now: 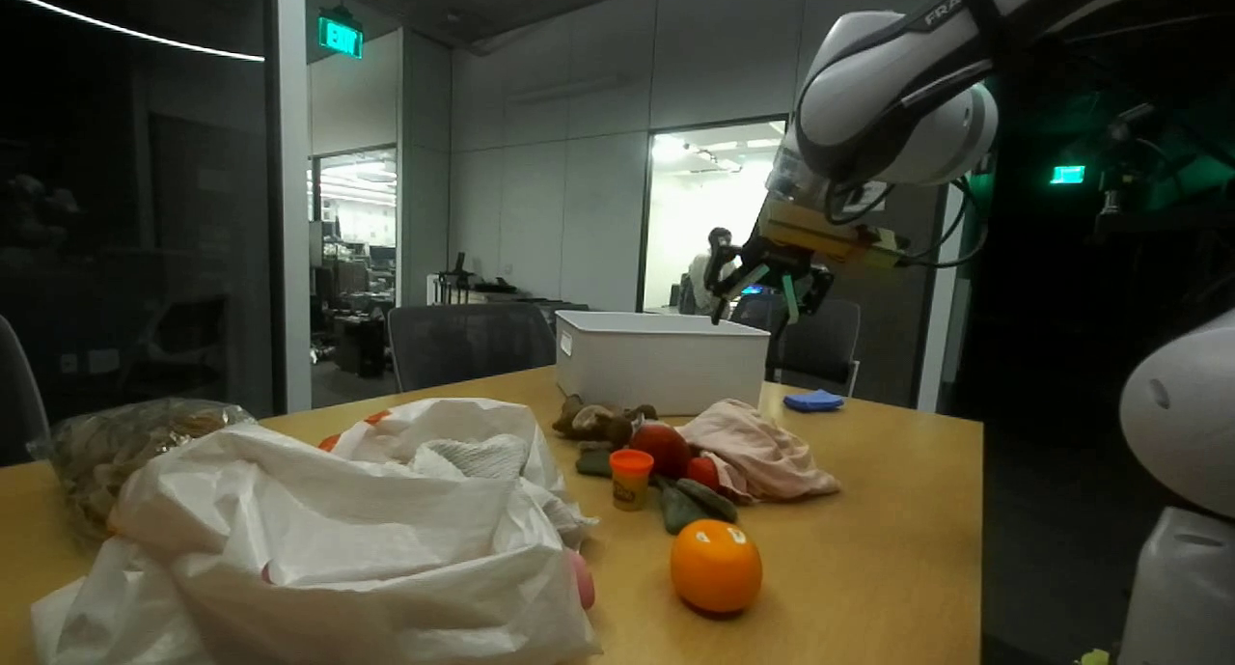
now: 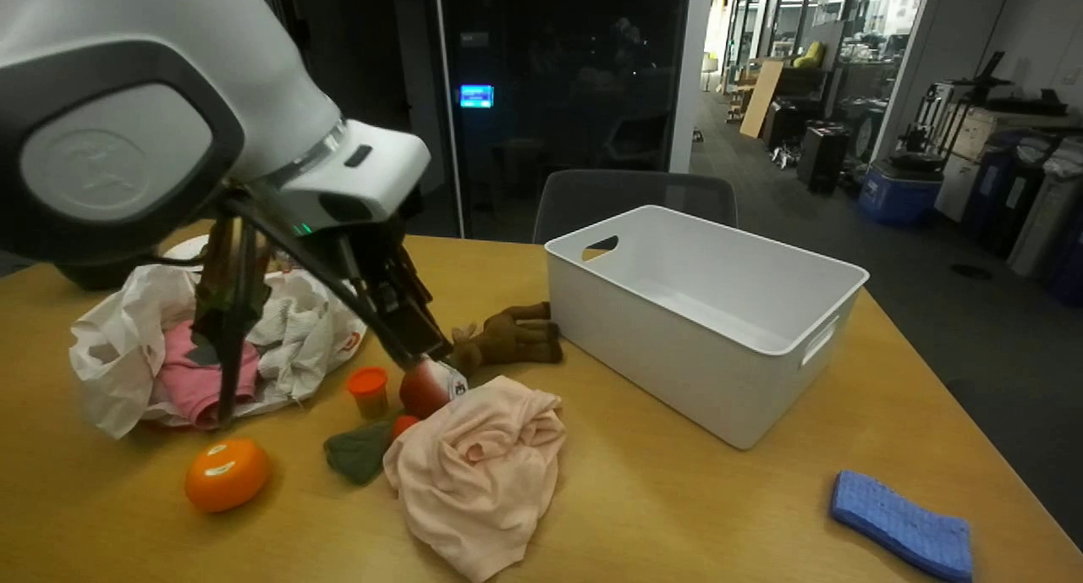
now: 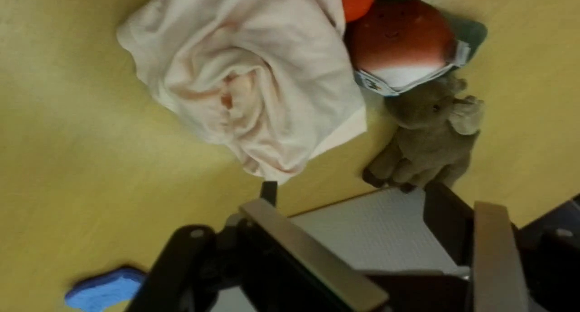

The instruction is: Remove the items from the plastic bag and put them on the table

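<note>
In an exterior view: jaws spread apart above tabletop (image 1: 868, 549); white plastic bag (image 1: 347, 549) at near left; red items (image 1: 660, 450) and greenish pieces (image 1: 681, 511) lie outside it, to right, beside light-pink cloth (image 1: 762, 457); white bin (image 1: 666, 368) on the far side

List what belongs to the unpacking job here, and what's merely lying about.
For the job:
open hand
white plastic bag
pink fabric and white knit cloth inside it
table
red round toy and smaller red ball, perhaps already unpacked

Apparently just lying about:
white bin
blue cloth
chair beyond the table
</note>
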